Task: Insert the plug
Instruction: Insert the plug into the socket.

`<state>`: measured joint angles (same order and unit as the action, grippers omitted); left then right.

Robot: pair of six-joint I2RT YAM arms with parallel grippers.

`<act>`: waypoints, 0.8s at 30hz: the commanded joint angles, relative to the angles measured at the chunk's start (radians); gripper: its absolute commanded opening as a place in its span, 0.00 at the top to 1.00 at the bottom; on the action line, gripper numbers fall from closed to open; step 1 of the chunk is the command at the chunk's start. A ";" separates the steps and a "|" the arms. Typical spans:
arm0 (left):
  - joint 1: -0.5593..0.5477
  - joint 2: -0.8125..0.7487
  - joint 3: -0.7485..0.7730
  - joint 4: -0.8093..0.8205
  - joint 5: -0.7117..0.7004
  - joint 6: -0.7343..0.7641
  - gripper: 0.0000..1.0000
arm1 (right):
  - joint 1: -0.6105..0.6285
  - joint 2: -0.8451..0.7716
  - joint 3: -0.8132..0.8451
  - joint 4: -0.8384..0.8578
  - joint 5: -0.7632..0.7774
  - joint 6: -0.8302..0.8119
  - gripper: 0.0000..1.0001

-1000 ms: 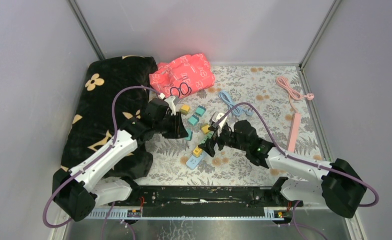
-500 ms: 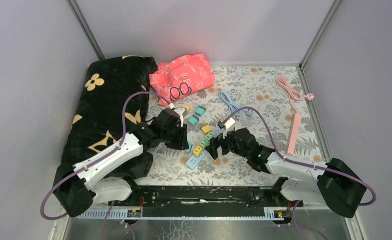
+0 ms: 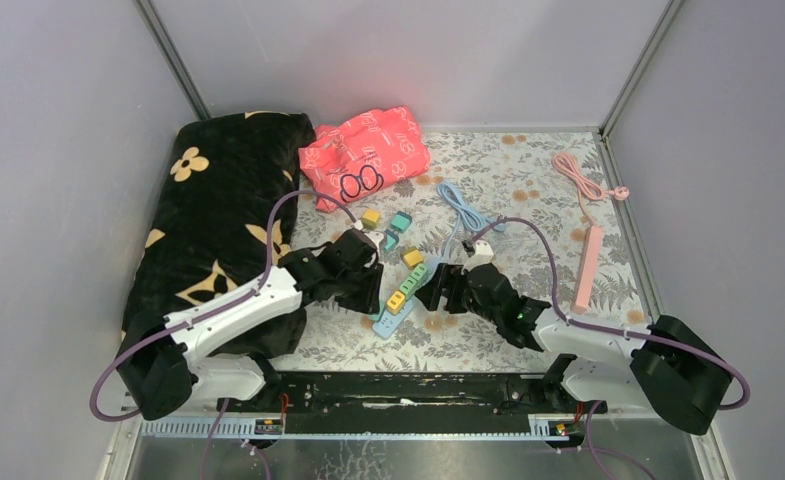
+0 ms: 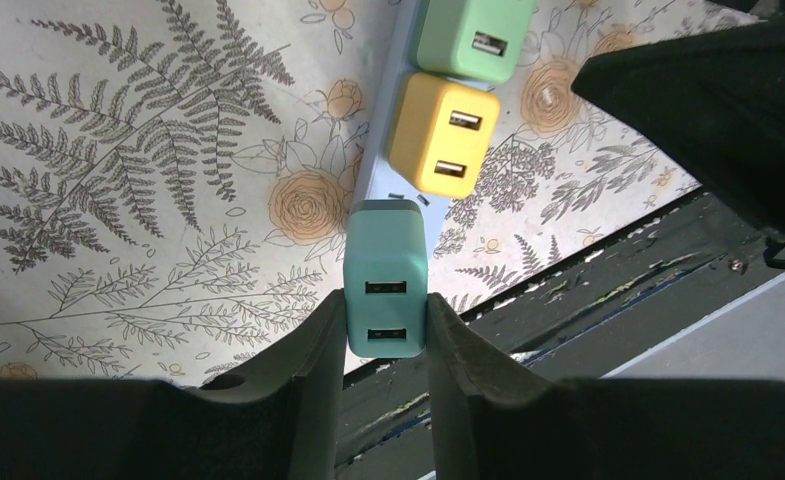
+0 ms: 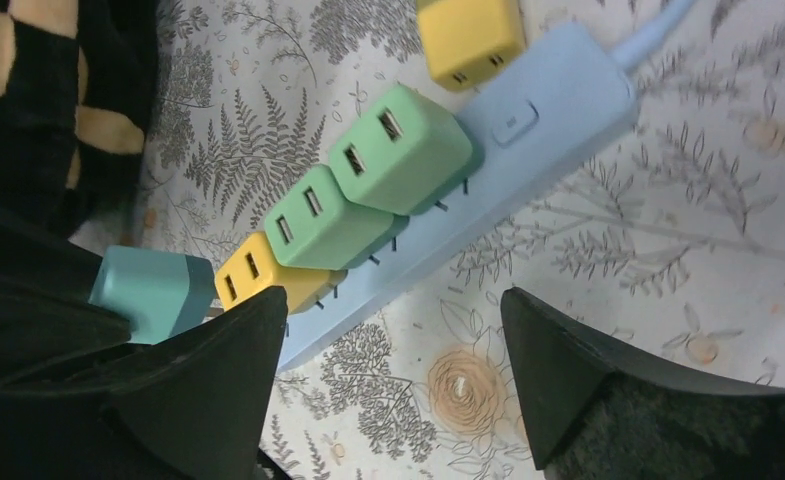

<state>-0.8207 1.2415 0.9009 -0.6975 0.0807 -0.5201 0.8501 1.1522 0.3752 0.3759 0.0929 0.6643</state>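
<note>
Table (image 3: pixel 528 190): covered in a fern-and-flower cloth; only the top view takes in all of it.
Black blanket (image 3: pixel 208 200): heaped along the left side, with gold flowers; my right wrist view catches just a corner.
Red bag (image 3: pixel 368 145): at the back, just beside the blanket; top view only.
Pink power strip (image 3: pixel 588 265): on the far right, well apart from my claws; top view only.
Blue power strip (image 5: pixel 568 90): between my two claws, near the table's front; its switch shows only from my right wrist.
Left claw (image 4: pixel 386 300): clamped narrow on the teal plug, one finger on each side.
Right claw (image 5: pixel 393 305): jaws spread wide, gripping nothing, tips just beside the strip.
Green plugs (image 5: pixel 403 150): two, side by side in the strip.
Yellow plug (image 4: pixel 443 135): in the strip, between the greens and the teal.
Teal plug (image 4: pixel 386 285): at the strip's near end, just beside the yellow; two USB ports face my left wrist camera. From the right wrist it looks tilted against the row; whether its prongs are seated I cannot tell.
Loose plugs (image 3: pixel 400 221): teal and yellow, behind the strip; my right wrist view catches just a yellow one.
</note>
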 commanded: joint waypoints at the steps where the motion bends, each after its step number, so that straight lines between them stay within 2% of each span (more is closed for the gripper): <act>1: -0.020 0.019 0.031 -0.029 -0.031 0.016 1.00 | 0.005 0.016 -0.060 0.083 0.020 0.284 0.19; 4: -0.032 0.030 0.039 -0.040 -0.032 0.023 1.00 | 0.005 0.038 -0.097 0.141 0.027 0.374 0.28; 12: -0.064 0.065 0.060 -0.045 -0.033 0.046 1.00 | 0.004 0.209 -0.157 0.420 -0.043 0.531 0.40; 19: -0.078 0.097 0.077 -0.056 -0.060 0.066 1.00 | 0.005 0.353 -0.187 0.607 -0.063 0.653 0.46; 24: -0.082 0.101 0.084 -0.055 -0.069 0.061 1.00 | 0.005 0.402 -0.189 0.631 -0.056 0.672 0.48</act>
<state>-0.8925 1.3437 0.9497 -0.7441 0.0399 -0.4755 0.8501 1.5242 0.1978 0.9344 0.0319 1.2861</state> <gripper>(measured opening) 0.374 0.524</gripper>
